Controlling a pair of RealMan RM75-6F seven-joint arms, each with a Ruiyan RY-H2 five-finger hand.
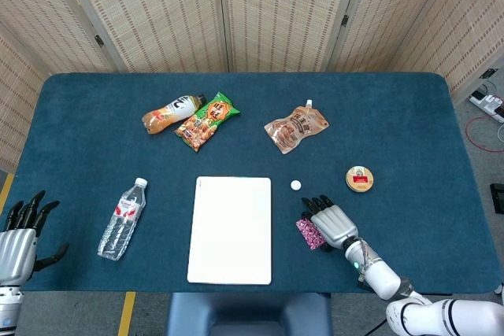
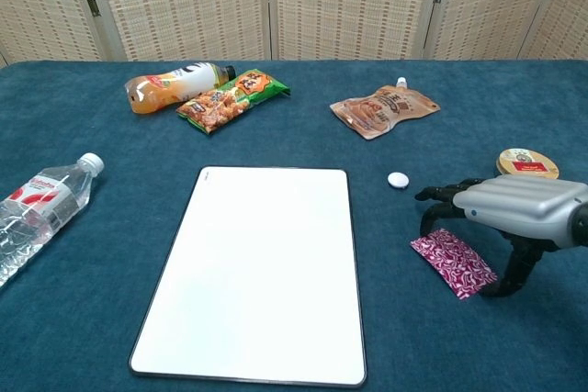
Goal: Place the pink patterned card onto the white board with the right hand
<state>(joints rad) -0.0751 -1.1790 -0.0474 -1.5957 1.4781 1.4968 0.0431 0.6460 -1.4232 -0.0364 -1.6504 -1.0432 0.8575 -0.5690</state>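
The pink patterned card (image 2: 453, 263) lies on the blue cloth right of the white board (image 2: 257, 273), a gap of cloth between them. My right hand (image 2: 514, 208) arches over the card, fingertips down at its left end and thumb at its right end, pinching it lengthwise. In the head view the card (image 1: 309, 234) shows just left of that hand (image 1: 335, 223), and the board (image 1: 231, 230) sits at the front middle. My left hand (image 1: 20, 234) hangs off the table's front left corner, fingers spread, holding nothing.
A small white cap (image 2: 397, 179) and a round tin (image 2: 526, 163) lie just behind the right hand. Further back are a brown pouch (image 2: 384, 109), a green snack bag (image 2: 232, 98) and an orange drink bottle (image 2: 175, 83). A water bottle (image 2: 41, 213) lies at the left.
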